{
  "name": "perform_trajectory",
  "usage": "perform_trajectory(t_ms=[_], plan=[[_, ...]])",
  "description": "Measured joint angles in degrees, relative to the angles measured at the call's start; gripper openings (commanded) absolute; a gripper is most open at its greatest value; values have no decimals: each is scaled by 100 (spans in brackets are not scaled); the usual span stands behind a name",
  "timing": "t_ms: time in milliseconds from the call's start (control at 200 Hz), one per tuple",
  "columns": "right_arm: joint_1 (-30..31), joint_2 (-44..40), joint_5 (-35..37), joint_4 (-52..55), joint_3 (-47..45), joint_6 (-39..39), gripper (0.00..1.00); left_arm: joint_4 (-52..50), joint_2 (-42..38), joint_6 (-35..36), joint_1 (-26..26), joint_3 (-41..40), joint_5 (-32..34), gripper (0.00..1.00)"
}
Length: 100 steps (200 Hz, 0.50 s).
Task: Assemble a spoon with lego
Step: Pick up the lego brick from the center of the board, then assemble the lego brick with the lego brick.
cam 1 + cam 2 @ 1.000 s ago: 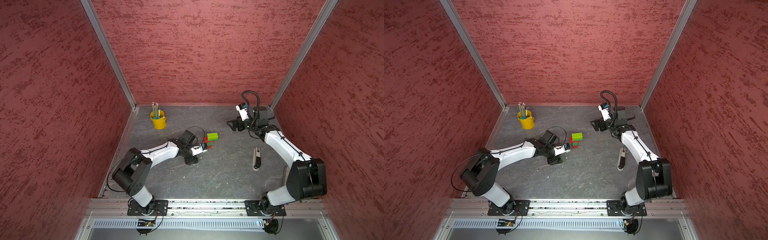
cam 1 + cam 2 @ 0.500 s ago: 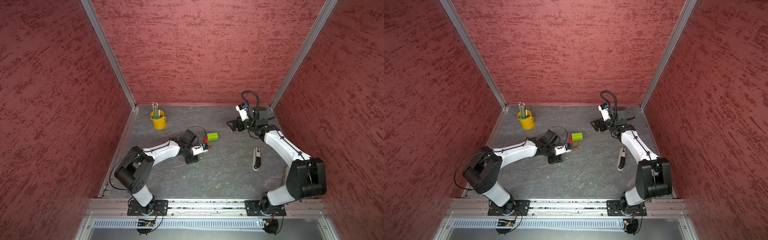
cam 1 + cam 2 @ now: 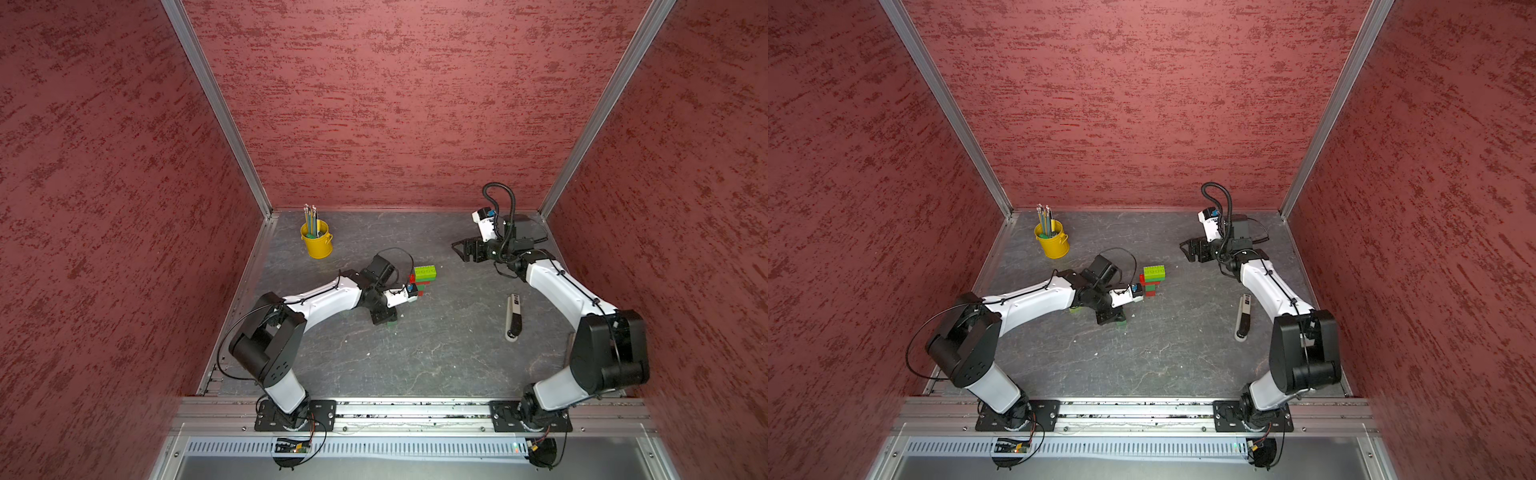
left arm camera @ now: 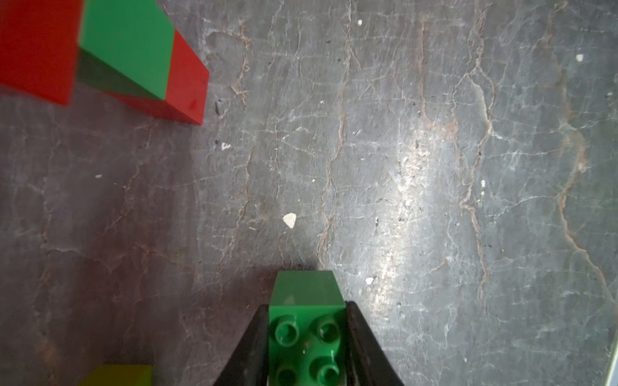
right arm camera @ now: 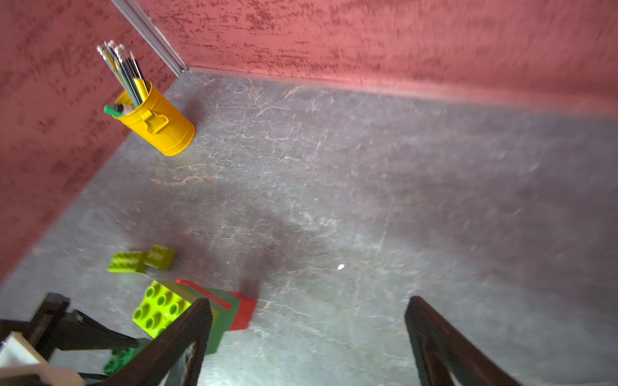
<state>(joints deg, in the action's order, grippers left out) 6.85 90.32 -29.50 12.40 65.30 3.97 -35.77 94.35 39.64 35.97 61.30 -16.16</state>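
The partly built spoon (image 3: 423, 279) lies mid-table in both top views: a lime-green studded brick (image 3: 1154, 272) on a red and dark-green stack. In the left wrist view its red and green end (image 4: 133, 53) sits far from the jaws. My left gripper (image 4: 307, 337) is shut on a dark-green four-stud lego brick (image 4: 306, 300), low over the table just left of the spoon (image 5: 214, 310). My right gripper (image 3: 463, 249) hangs open at the back right with nothing between its fingers (image 5: 187, 334). Loose lime-green bricks (image 5: 142, 260) lie left of the spoon.
A yellow bucket (image 3: 318, 244) with pencils stands at the back left. A white-and-black oblong tool (image 3: 514, 316) lies on the right of the grey table (image 3: 436, 357), near the right arm. Red walls close in three sides. Another lime brick (image 4: 117, 376) lies beside the left gripper.
The left gripper's jaws have closed onto the dark-green brick, and that arm has shifted slightly. The right arm has moved slightly.
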Motion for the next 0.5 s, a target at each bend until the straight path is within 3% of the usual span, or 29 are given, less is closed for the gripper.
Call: perform_trajectory(t_ms=[100, 306, 501], plan=[[-188, 413, -490, 28, 4, 691, 86, -310, -136, 103, -61, 378, 7, 23], [-597, 697, -1497, -127, -455, 1899, 90, -807, -249, 450, -361, 1388, 22, 23], [-619, 702, -2415, -651, -822, 2660, 92, -1180, 107, 721, -522, 2258, 48, 23]])
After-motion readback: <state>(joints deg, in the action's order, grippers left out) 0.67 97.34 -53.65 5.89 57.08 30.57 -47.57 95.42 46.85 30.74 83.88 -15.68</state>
